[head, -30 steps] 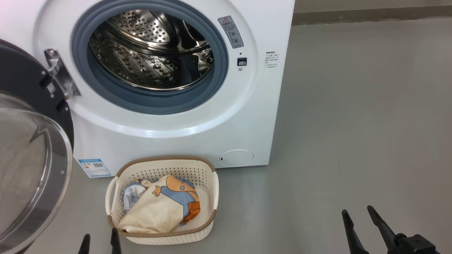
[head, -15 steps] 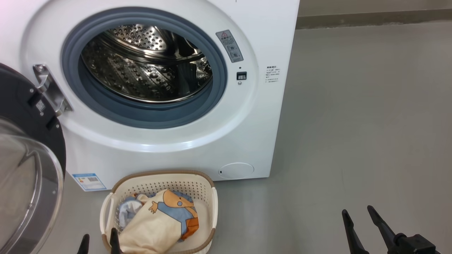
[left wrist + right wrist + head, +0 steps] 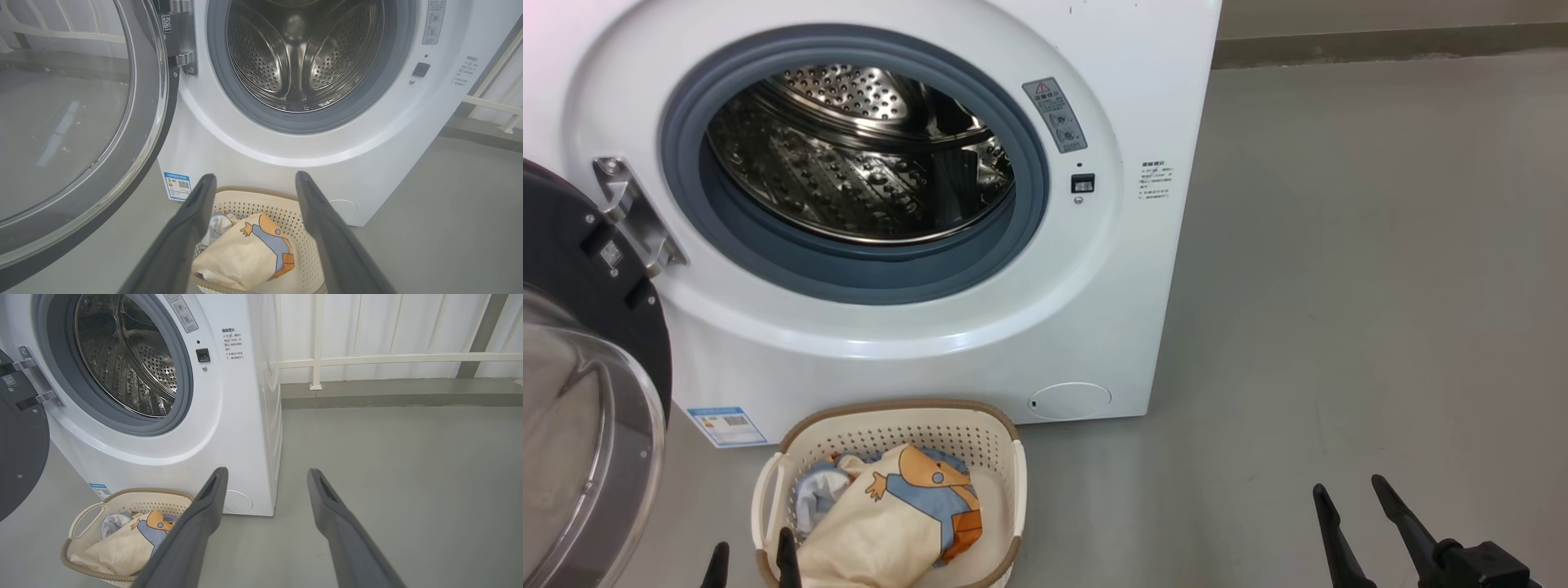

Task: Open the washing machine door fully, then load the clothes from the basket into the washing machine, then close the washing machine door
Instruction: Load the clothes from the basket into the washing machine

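The washing machine door (image 3: 580, 392) stands wide open; the clothes (image 3: 890, 523) lie in the basket (image 3: 890, 408) on the floor below the drum. The left gripper (image 3: 752, 563) and right gripper (image 3: 1349, 490) gape wide, empty. I'd sink the left one deep into the heap before pinching.

No wording is legible. The washing machine (image 3: 915, 343) bears a grey warning sticker (image 3: 1054, 114) with a red triangle, a tiny text block (image 3: 1156, 180), and a blue QR label (image 3: 727, 425) at its lower left corner.
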